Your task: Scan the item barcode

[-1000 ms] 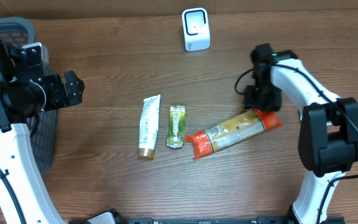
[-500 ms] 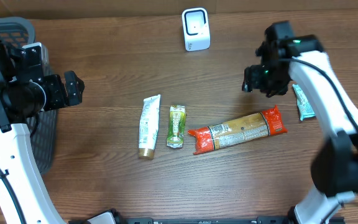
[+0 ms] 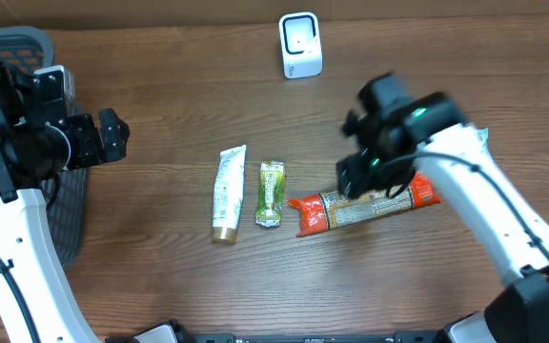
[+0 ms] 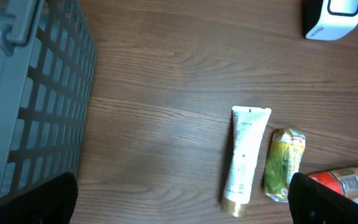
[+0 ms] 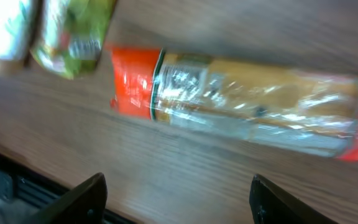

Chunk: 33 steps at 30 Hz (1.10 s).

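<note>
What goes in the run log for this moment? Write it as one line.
right gripper: open above pasta packet, not gripping | left gripper: open, empty, beside basket | scanner: no item presented

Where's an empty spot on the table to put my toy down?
Bare wood: between the basket and the tube; between the scanner and the tube; along the front edge. Crowded: the middle, where tube, green packet and pasta pack lie close, with the right end effector over the pasta pack.
</note>
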Each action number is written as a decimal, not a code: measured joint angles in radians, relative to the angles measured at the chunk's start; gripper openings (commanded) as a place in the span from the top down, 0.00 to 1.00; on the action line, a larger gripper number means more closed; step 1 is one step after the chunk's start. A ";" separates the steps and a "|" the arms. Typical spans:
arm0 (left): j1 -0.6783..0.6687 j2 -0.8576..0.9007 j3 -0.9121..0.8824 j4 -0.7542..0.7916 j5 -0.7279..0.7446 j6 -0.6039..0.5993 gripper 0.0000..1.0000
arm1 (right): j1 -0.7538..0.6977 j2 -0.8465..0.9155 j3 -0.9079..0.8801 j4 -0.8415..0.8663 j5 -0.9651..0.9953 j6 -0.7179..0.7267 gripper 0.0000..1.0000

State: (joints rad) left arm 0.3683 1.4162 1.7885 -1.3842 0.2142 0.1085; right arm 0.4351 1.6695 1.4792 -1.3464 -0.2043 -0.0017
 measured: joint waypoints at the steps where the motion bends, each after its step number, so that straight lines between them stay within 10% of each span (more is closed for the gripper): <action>1: 0.000 0.000 0.000 0.000 0.000 0.000 0.00 | 0.019 0.002 -0.038 0.019 0.000 -0.005 0.26; 10: 0.000 0.000 0.000 0.000 0.000 0.000 0.00 | 0.136 0.009 -0.260 0.179 0.002 -0.034 0.34; 33: 0.000 0.000 0.000 0.000 0.000 0.000 0.01 | 0.243 0.021 -0.431 0.402 0.042 -0.151 0.16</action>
State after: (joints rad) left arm 0.3683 1.4162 1.7885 -1.3838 0.2142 0.1085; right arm 0.6785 1.6901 1.0477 -0.9447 -0.1627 -0.1532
